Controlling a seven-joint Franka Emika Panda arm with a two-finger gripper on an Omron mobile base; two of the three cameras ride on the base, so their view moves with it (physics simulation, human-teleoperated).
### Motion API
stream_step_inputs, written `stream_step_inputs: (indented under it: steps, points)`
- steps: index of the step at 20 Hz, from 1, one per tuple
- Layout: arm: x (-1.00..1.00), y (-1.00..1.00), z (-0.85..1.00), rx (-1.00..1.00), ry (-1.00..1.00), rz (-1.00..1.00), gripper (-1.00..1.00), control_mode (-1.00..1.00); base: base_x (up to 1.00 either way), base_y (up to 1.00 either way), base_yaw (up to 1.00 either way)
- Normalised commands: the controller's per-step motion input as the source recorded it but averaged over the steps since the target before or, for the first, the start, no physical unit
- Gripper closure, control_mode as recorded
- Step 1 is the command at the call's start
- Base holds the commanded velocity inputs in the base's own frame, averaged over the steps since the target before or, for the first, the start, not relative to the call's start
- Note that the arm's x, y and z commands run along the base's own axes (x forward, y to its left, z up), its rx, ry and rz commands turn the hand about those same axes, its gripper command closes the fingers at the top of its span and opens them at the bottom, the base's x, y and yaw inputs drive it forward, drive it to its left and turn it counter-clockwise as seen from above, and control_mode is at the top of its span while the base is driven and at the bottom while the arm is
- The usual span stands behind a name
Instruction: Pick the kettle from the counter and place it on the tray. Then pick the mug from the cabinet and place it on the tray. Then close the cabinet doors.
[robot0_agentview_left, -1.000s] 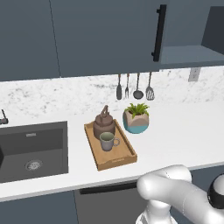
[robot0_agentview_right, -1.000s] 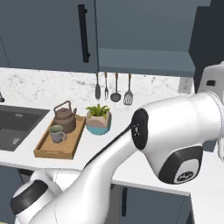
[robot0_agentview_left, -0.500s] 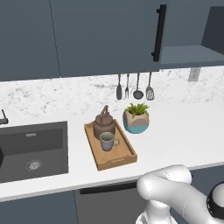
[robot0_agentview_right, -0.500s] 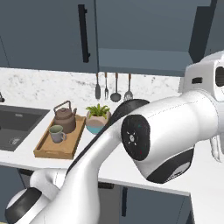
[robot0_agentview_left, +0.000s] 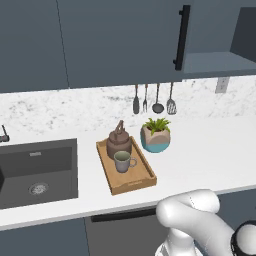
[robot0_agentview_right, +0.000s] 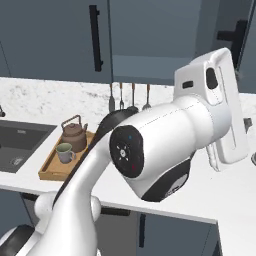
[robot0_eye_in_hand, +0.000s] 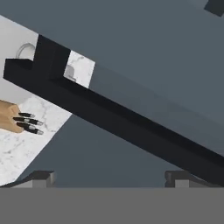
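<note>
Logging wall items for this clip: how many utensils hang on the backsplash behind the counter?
4, in a row above the plant pot: a dark utensil, fork, ladle, slotted turner. The arm hides part of them in the right base view.

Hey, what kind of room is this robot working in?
A rendered home kitchen, it seems: a white marble-look counter with a dark inset sink, dark blue-grey wall cabinets above, and cooking utensils hanging on the backsplash.

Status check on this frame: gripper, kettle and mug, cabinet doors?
Gripper open, close up to a door handle, not touching. Kettle and mug on tray. Cabinet not yet closed.
</note>
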Motion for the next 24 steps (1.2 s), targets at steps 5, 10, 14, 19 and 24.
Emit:
stream_step_inputs:
  steps: [5, 10, 14, 19, 24]
  points:
    - [0.47, 0.64, 0.0, 0.0, 0.0, 0.08, -1.0, -1.0, 0.0, 0.0, 0.0]
    - [0.57, 0.67, -0.02, 0.0, 0.0, 0.08, -1.0, -1.0, 0.0, 0.0, 0.0]
    - [0.68, 0.7, -0.02, 0.0, 0.0, 0.07, -1.0, -1.0, 0.0, 0.0, 0.0]
    - [0.84, 0.71, -0.04, 0.0, 0.0, 0.09, -1.0, -1.0, 0.0, 0.0, 0.0]
    - [0.98, 0.66, -0.09, 0.0, 0.0, 0.08, -1.0, -1.0, 0.0, 0.0, 0.0]
